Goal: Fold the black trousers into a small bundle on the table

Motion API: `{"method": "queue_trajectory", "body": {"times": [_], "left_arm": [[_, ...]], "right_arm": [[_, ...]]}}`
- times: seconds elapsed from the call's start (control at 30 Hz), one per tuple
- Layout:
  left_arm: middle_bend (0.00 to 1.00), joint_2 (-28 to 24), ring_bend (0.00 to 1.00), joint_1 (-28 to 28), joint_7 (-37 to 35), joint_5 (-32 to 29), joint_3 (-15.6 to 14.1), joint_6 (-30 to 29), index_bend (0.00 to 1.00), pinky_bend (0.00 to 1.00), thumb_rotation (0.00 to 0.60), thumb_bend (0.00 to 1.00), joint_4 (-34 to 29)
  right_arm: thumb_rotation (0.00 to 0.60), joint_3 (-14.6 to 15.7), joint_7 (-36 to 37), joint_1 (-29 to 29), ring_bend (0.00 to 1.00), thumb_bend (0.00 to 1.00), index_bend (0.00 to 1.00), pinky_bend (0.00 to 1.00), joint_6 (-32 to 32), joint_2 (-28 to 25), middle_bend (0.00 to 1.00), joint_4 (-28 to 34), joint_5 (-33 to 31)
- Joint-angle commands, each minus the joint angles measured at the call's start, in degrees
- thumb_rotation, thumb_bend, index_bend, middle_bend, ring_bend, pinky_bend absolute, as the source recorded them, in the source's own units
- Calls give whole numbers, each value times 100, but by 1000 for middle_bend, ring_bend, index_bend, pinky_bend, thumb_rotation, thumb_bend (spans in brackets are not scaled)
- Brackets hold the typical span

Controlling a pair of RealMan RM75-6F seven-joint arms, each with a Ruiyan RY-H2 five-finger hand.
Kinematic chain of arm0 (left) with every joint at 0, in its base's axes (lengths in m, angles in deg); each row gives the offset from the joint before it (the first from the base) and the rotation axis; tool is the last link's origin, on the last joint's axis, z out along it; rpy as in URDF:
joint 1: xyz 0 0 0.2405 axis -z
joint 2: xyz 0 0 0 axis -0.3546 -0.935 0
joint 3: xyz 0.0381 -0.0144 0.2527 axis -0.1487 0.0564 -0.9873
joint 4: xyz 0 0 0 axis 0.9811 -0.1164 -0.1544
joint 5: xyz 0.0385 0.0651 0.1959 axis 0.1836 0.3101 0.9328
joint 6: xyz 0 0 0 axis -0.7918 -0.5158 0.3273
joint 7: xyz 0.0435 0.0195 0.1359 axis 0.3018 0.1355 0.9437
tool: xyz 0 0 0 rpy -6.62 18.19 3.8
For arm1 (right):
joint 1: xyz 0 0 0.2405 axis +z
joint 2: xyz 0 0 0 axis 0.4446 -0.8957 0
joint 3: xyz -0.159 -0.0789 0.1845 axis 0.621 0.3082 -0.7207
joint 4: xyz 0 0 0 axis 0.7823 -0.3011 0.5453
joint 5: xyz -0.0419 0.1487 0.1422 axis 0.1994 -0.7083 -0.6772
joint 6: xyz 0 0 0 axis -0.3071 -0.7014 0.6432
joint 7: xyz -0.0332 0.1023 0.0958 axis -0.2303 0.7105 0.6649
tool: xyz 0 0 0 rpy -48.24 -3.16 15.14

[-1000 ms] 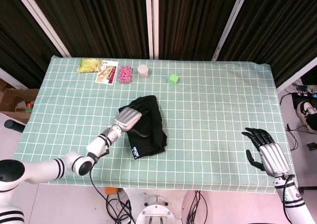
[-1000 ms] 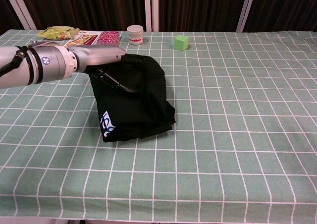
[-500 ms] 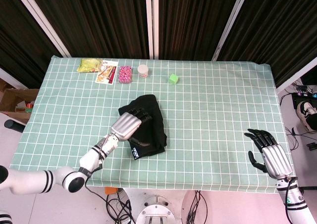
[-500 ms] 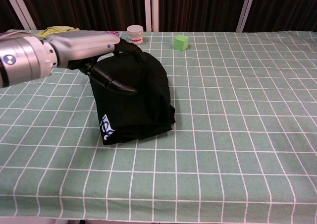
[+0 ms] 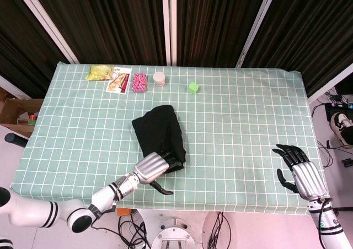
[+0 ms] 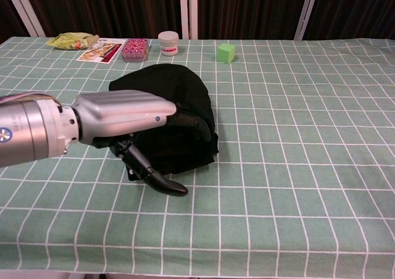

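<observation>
A robotics lab or test cell is showing here: a table (image 5: pixel 248 122) wearing a green checked cloth is standing before black curtains (image 5: pixel 110 17), with loose cables (image 5: pixel 132 227) trailing on the bare floor beneath.

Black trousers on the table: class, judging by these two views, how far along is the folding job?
Done: the black trousers already lie as a compact bundle on the table. In hand: nothing; the left hand is at the bundle's near edge, fingers spread, and the right hand is open, far off. Left: at most a final tidy.
</observation>
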Motion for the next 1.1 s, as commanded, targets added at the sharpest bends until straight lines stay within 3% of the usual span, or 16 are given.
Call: {"method": "queue_trajectory", "body": {"times": [0.03,0.2,0.37,0.63,0.73,0.93,1.1], "left_arm": [[217,341,77,116,197,-26,104,58,205,180,248,63,265],[216,779,77,295,760,-367,121,238,205,180,248,63,663],[216,890,77,344,1010,-667,57,330,205,181,248,63,676],[217,30,77,101,328,-110,285,-161,205,180,275,63,-522],[216,-159,77,60,32,77,447,-296,205,180,282,63,-624],[216,306,77,261,520,-375,657,-267,205,179,281,63,202],[216,787,77,482,1088,-1008,597,-22,205,178,283,63,909]], "right_arm": [[600,2,8,0,130,477,227,183,7,7,169,-9,0],[600,5,38,-5,130,477,227,182,9,13,169,-38,-2],[600,8,86,-35,130,477,227,182,-36,23,169,-81,-3],[600,9,171,-97,130,477,227,183,-147,27,169,-156,8],[600,11,178,-104,130,477,227,182,-157,25,169,-160,17],[600,17,180,-113,130,477,227,182,-158,41,169,-168,26],[600,23,196,-136,130,477,227,182,-162,50,169,-187,7]]}}
